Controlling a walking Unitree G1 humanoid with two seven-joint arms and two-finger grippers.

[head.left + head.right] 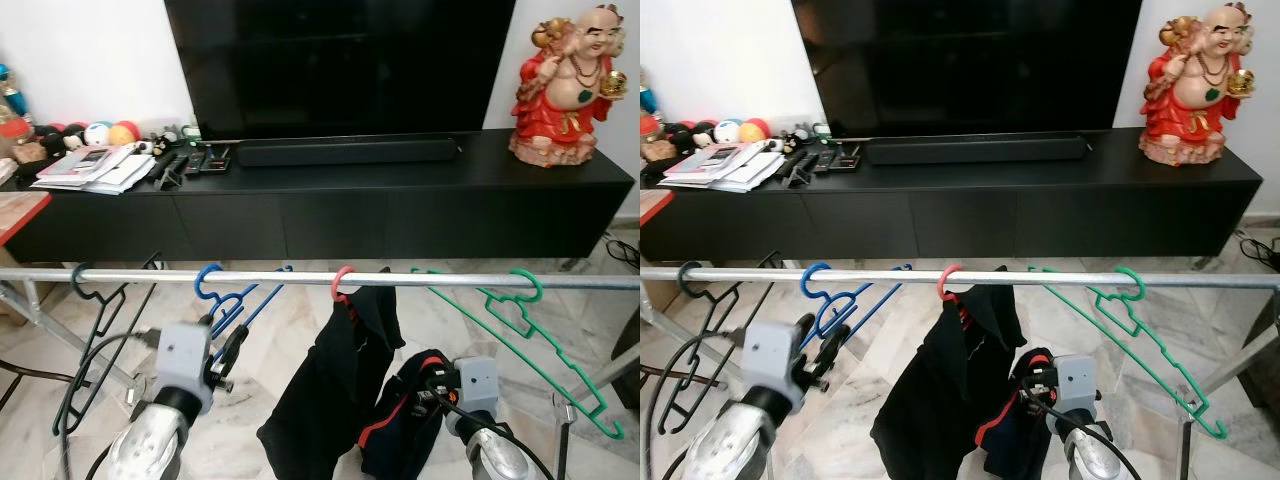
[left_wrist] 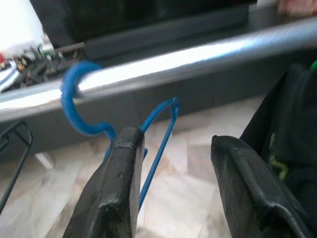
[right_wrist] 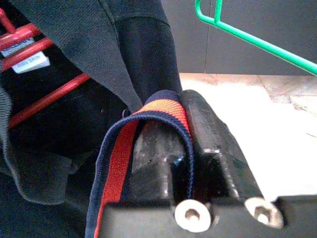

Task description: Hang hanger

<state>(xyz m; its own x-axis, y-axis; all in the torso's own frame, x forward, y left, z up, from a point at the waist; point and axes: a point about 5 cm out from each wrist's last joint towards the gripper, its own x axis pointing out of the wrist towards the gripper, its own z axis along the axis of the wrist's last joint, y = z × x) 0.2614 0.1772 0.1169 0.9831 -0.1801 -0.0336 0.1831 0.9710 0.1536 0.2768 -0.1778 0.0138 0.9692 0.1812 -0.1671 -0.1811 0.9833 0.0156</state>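
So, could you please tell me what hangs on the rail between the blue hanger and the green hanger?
A red hanger carrying a black garment hangs between the blue hanger and green hanger, seen in both eye views.

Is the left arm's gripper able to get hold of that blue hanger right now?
Probably yes. The left gripper is open, right by the blue hanger on the rail, with nothing between them.
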